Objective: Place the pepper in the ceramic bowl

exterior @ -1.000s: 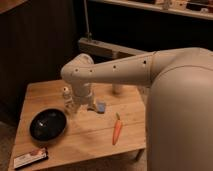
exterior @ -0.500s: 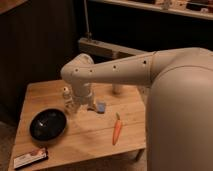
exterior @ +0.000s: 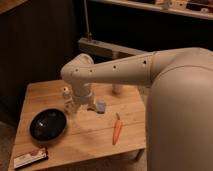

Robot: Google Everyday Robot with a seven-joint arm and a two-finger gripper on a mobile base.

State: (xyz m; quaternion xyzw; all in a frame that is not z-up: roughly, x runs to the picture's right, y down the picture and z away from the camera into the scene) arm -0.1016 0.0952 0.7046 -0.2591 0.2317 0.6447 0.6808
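Note:
The pepper [exterior: 117,130], slim and orange-red with a small green stem, lies on the wooden table [exterior: 90,135] right of centre. The glossy black ceramic bowl [exterior: 48,124] sits at the table's front left and is empty. My gripper [exterior: 81,105] hangs below the white arm's wrist over the middle of the table, between the bowl and the pepper, above and left of the pepper. It holds nothing that I can see.
A flat blue sponge [exterior: 101,107] lies just right of the gripper. A small pale cup [exterior: 66,92] stands behind it. A flat packet [exterior: 31,157] lies at the front left corner. My large white arm covers the right side of the view.

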